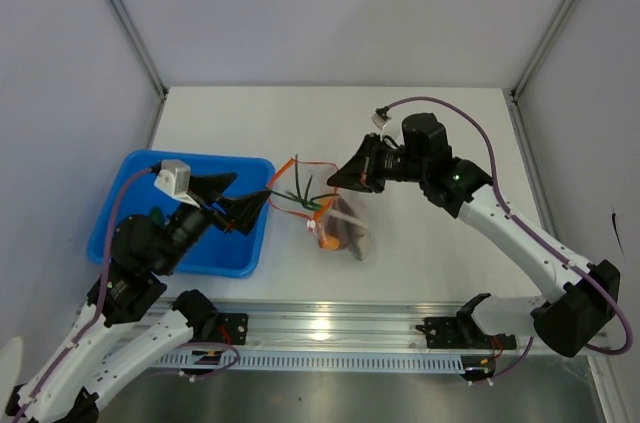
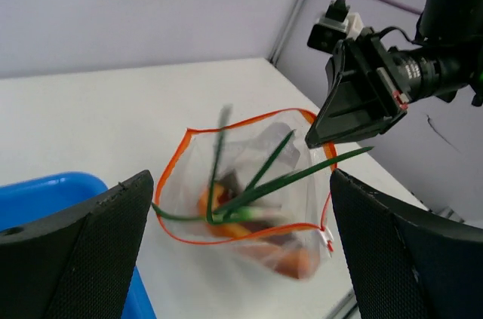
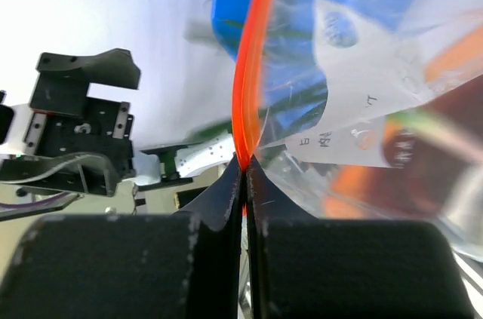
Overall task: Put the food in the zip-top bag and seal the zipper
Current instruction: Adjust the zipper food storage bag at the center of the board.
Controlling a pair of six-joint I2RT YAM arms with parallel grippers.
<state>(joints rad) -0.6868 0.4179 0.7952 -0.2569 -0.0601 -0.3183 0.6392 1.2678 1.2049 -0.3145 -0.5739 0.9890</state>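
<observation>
The clear zip-top bag [image 1: 345, 228] hangs from my right gripper above the middle of the table with its mouth held open. Its red-orange zipper [image 1: 312, 163] forms a loop. The dark-red meat slab [image 1: 337, 234] and the green stalks [image 1: 300, 199] are in the bag, and the stalk tips stick out of the mouth [image 2: 266, 172]. My right gripper [image 1: 334, 181] is shut on the zipper strip [image 3: 247, 78] at the right side of the mouth and lifts it. My left gripper [image 1: 247, 194] is open and empty just left of the bag's mouth [image 2: 240, 183].
A blue plastic tray [image 1: 130, 233] sits on the table's left side under my left arm. Grey walls and frame posts enclose the back and the sides. A metal rail [image 1: 330, 328] runs along the near edge.
</observation>
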